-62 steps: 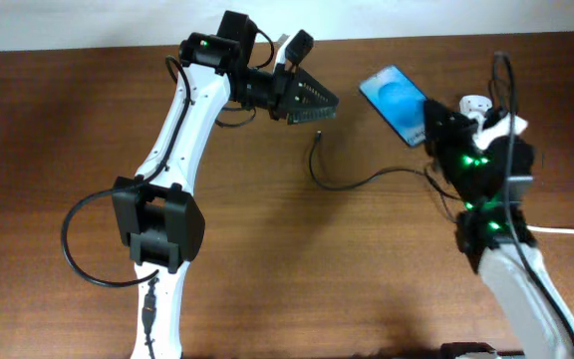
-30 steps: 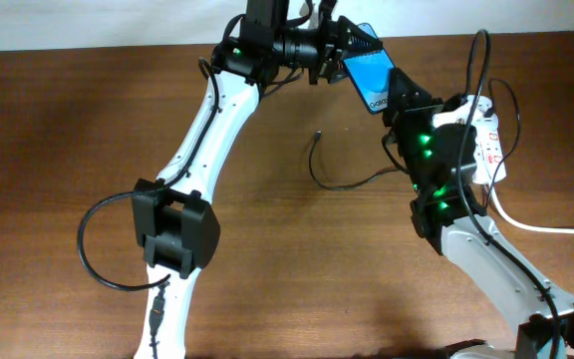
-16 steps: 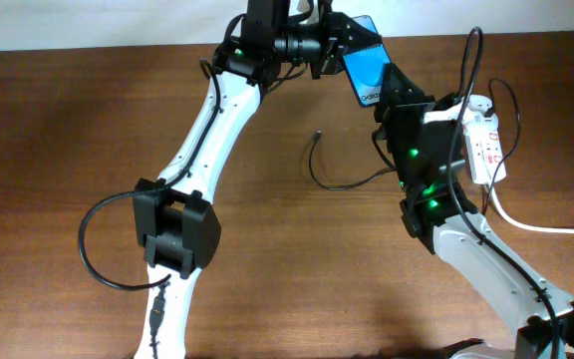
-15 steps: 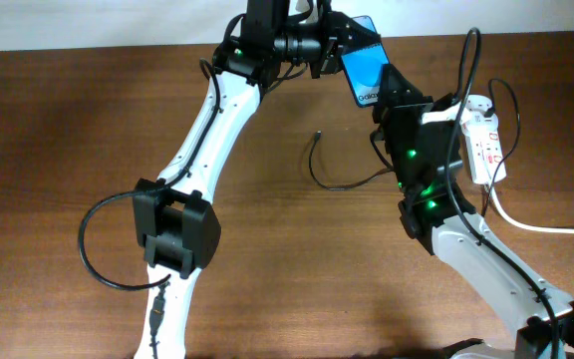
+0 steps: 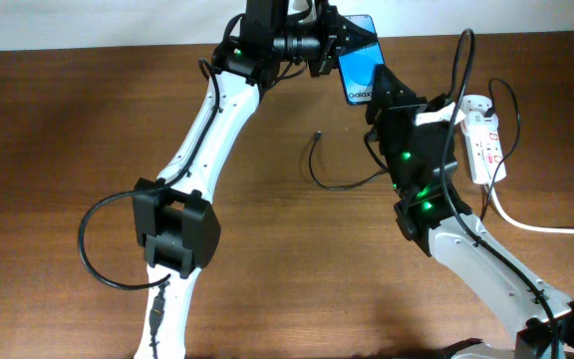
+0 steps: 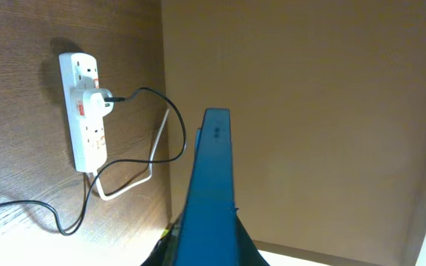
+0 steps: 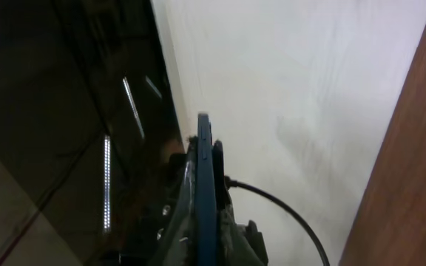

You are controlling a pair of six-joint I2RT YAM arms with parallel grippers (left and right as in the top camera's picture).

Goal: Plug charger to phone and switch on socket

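Both arms are up at the top centre of the overhead view, and the phone (image 5: 359,68) is caught between them, held up off the table (image 5: 68,150). Its blue screen faces up, with the white lettering at its lower end. The left gripper (image 5: 329,45) comes in from the left and is clamped on the phone's upper end. The right gripper (image 5: 379,95) reaches up from below, and its fingers are closed on the lower end. Each wrist camera sees the phone edge-on as a thin blue slab: it rises from the bottom middle of the left wrist picture (image 6: 213,192), and stands dead centre in the right wrist picture (image 7: 205,199), with dark finger parts tight on either side.

The charger's phone end lies loose on the wood. Its small plug tip sits just below and left of the phone, clear of it, and the black cable curls down and round to the right until it goes under the right arm. It isn't plugged into the phone.

The socket (image 5: 486,150) lies along the right side of the overhead picture, well apart from the phone, and its thick white cord (image 5: 546,227) trails off to the right edge. The left wrist camera shows it at upper left (image 6: 86,118), with a white adapter (image 6: 95,100) seated in it and the thin black cable looping out of the adapter.
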